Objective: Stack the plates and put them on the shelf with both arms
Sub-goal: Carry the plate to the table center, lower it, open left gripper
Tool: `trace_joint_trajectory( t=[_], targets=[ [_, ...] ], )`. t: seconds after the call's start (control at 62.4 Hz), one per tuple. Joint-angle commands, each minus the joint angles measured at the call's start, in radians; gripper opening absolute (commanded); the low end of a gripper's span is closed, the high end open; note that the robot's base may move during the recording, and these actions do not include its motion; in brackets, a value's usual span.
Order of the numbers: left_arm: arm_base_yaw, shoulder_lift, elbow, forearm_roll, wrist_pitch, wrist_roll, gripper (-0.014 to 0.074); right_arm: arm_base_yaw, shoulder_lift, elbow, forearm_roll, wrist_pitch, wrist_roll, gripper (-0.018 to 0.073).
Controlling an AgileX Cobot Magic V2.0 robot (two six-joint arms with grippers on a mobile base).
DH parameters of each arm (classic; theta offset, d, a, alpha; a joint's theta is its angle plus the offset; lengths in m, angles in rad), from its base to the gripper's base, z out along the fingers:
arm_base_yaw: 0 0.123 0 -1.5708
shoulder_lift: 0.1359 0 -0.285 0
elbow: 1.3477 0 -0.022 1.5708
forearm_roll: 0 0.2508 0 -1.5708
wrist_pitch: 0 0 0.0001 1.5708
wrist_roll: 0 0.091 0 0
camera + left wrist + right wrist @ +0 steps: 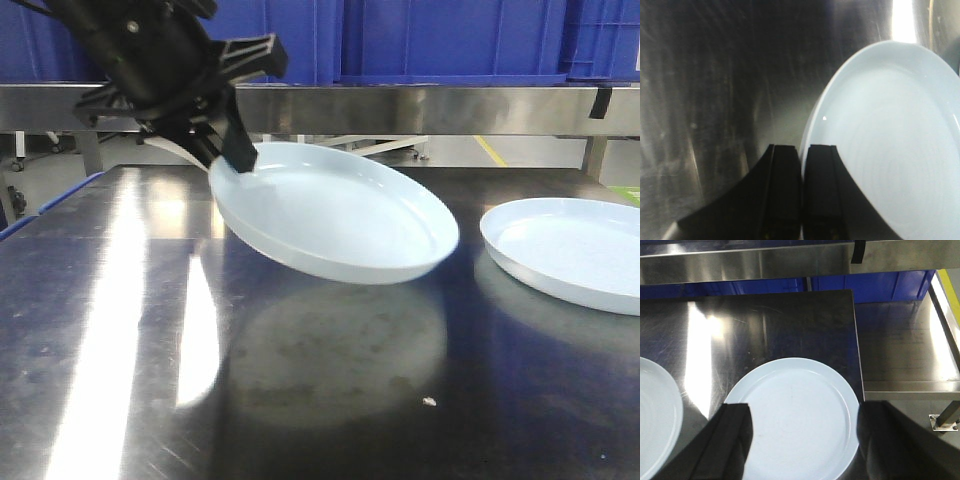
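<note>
One pale bluish-white plate (335, 215) hangs tilted above the steel table (120, 330), its left rim pinched by my left gripper (235, 155). In the left wrist view the gripper (802, 150) is shut on the rim of this plate (890, 150). The other plate (575, 250) lies flat on the table at the right. In the right wrist view my right gripper (805, 440) hovers open above that plate (800, 410), with one dark finger on each side of it. The held plate (655, 415) shows at that view's left edge. The right arm is out of the front view.
A steel shelf rail (400, 105) runs along the back with blue bins (450, 40) on it. The table's right edge (857, 365) lies just past the flat plate, with a lower steel surface (905, 350) beyond. A small crumb (429, 402) lies near the front.
</note>
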Motion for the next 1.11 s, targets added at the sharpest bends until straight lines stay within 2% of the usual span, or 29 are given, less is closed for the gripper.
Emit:
trace_joint_trajectory(
  t=[0.0, 0.128, 0.224, 0.321, 0.449, 0.545, 0.673, 0.737, 0.801, 0.865, 0.93, 1.09],
  targets=[
    [-0.018, -0.031, -0.037, -0.023, -0.064, 0.002, 0.0089, -0.006, -0.004, -0.036, -0.004, -0.073, -0.006, 0.0549],
    [-0.020, -0.017, -0.037, -0.016, -0.072, 0.004, 0.0090, -0.006, -0.004, -0.036, -0.004, -0.073, -0.006, 0.0549],
    [-0.020, -0.017, -0.037, 0.018, -0.092, 0.004, 0.0112, -0.006, -0.004, -0.036, -0.004, -0.073, -0.006, 0.0549],
    [-0.020, -0.017, -0.038, 0.040, -0.103, 0.004, 0.0224, -0.006, -0.004, -0.036, -0.004, -0.073, -0.006, 0.0549],
    [-0.020, -0.017, -0.038, 0.040, -0.115, 0.004, 0.0425, -0.006, -0.004, -0.036, -0.004, -0.073, -0.006, 0.0549],
    [-0.020, -0.017, -0.038, 0.040, -0.119, 0.004, 0.0495, -0.006, -0.004, -0.036, -0.004, -0.073, -0.006, 0.0549],
    [-0.018, -0.017, -0.050, 0.040, -0.104, 0.004, 0.0469, -0.006, -0.004, -0.036, -0.004, -0.073, -0.006, 0.0549],
    [-0.014, -0.021, -0.073, 0.042, -0.082, 0.004, 0.0407, -0.006, -0.004, -0.036, -0.004, -0.073, -0.006, 0.0549],
    [-0.006, -0.029, -0.108, 0.042, -0.038, 0.004, 0.0265, -0.006, -0.004, -0.036, -0.004, -0.073, -0.006, 0.0549],
    [-0.002, -0.051, -0.139, 0.047, -0.024, 0.004, 0.0060, -0.006, -0.004, -0.036, -0.004, -0.073, -0.006, 0.0549],
    [0.003, -0.084, -0.164, 0.052, -0.031, 0.004, 0.0124, -0.006, -0.004, -0.036, -0.004, -0.073, -0.006, 0.0549],
    [0.036, -0.198, -0.188, 0.054, -0.077, 0.004, 0.0101, -0.006, -0.004, -0.036, -0.004, -0.073, -0.006, 0.0549]
  ],
)
